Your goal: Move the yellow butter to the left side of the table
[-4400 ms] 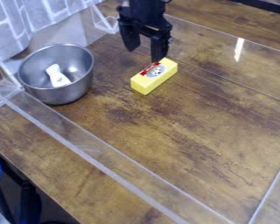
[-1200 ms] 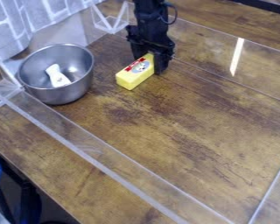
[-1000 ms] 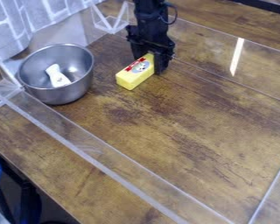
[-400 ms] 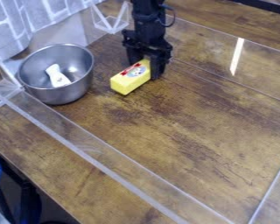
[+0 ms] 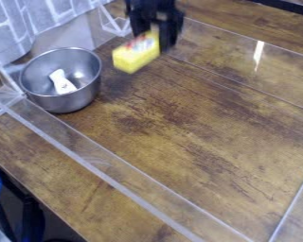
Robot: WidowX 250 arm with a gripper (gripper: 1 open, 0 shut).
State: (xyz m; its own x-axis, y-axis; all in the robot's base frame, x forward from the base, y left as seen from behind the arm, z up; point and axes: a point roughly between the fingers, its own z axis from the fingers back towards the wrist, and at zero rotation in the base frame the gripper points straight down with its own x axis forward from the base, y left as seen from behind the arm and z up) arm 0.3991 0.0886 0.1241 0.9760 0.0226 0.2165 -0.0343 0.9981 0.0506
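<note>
The yellow butter (image 5: 135, 53) is a small yellow block with a red and white label. It hangs tilted above the wooden table (image 5: 192, 142) near the back, slightly blurred. My black gripper (image 5: 153, 36) is shut on its upper right end from above. The block's lower left end points toward the metal bowl.
A metal bowl (image 5: 60, 79) with a white object inside stands at the left. A clear plastic wall (image 5: 103, 170) runs diagonally across the front of the table. A checked cloth (image 5: 41, 24) hangs at the back left corner.
The gripper has risen with the butter in it, lifting the block off the table and a little toward the back left. Earlier the block lay on the wood.
</note>
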